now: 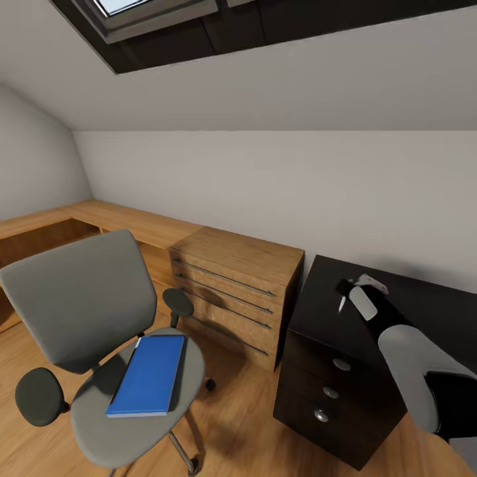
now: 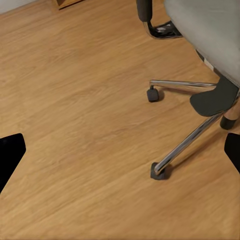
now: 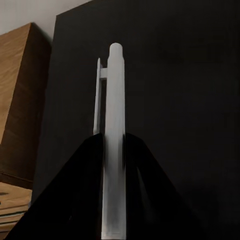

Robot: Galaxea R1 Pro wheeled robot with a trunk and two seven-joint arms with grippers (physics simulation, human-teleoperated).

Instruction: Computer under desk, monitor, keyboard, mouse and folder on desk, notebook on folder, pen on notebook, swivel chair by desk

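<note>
Pen (image 3: 114,140) pinched in your right gripper (image 3: 114,165) above the black desk (image 1: 424,298), blue folder (image 1: 149,374) on the chair (image 1: 79,298), your left gripper (image 2: 120,155) spread over floor (image 2: 75,100).

Pretty evenly lit, soft daylight look, bright pale skylight pane (image 1: 122,5) in the sloped ceiling. Soft shadows pool under the grey padded swivel chair (image 1: 86,305) on the wood plank floor (image 2: 75,100). The glossy black desk top (image 3: 190,100) renders very dark, and the slim white pen (image 3: 114,140) looks smeared near the camera. Head view bends at its edges.
</note>
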